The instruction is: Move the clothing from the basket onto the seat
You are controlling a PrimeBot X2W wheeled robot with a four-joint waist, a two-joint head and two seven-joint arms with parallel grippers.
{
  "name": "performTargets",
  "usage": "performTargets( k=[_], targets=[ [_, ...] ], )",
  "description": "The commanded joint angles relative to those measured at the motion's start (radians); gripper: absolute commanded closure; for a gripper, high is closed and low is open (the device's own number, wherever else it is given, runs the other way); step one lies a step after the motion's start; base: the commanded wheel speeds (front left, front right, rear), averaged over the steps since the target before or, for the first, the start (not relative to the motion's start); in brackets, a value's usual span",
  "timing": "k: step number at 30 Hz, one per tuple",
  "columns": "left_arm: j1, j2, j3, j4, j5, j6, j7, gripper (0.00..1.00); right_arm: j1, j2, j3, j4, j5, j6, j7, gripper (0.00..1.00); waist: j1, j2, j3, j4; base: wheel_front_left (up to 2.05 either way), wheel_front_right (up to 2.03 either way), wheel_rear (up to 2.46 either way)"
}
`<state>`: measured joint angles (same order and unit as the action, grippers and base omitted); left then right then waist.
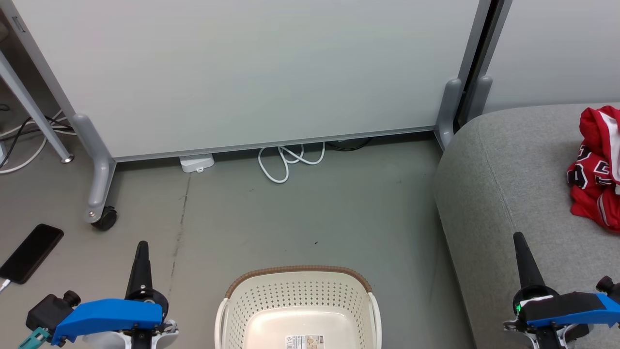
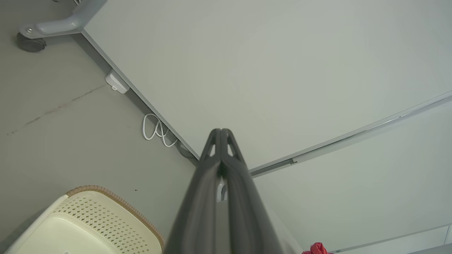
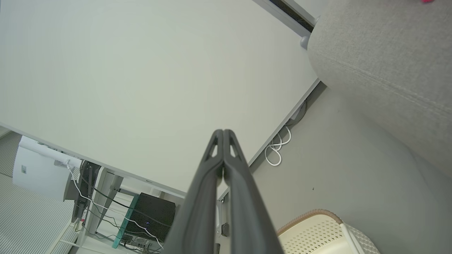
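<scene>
The red clothing (image 1: 598,167) with white trim and black-and-white lettering lies bunched on the grey seat (image 1: 503,184) at the right edge; a red scrap (image 2: 316,248) also peeks in low in the left wrist view. The cream basket (image 1: 298,310) with its brown rim stands on the floor at bottom centre, holding no garment, just a label on its bottom. My left gripper (image 1: 142,245) is shut, hanging left of the basket. Over the seat's front part, my right gripper (image 1: 518,236) is shut with nothing in it. The basket (image 2: 84,225) and seat (image 3: 381,60) also appear in the wrist views.
A pale grey wheeled panel (image 1: 252,72) stands behind, with a caster foot (image 1: 104,218) at the left. A white cable (image 1: 288,162) and power adapter (image 1: 197,163) lie at its base. A black phone (image 1: 31,252) rests on the floor at far left.
</scene>
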<state>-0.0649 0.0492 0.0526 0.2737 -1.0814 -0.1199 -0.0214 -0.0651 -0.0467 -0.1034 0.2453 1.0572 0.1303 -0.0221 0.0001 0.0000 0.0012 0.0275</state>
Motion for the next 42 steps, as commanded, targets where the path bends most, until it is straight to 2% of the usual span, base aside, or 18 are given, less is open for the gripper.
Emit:
performTargets(
  k=[1,42],
  targets=[
    [-0.028,0.002,0.008,-0.013,-0.029,-0.008,0.008,1.0,-0.025,-0.004,-0.002,-0.01,0.035,0.0,0.008,1.0,0.0,0.0,0.0,-0.001,0.0,0.0,0.0],
    [-0.045,0.002,0.049,-0.026,-0.392,-0.013,0.101,1.0,-0.044,-0.005,-0.009,-0.004,0.411,0.001,0.102,1.0,-0.0001,0.0,0.001,-0.018,0.0,0.0,0.0]
  ],
)
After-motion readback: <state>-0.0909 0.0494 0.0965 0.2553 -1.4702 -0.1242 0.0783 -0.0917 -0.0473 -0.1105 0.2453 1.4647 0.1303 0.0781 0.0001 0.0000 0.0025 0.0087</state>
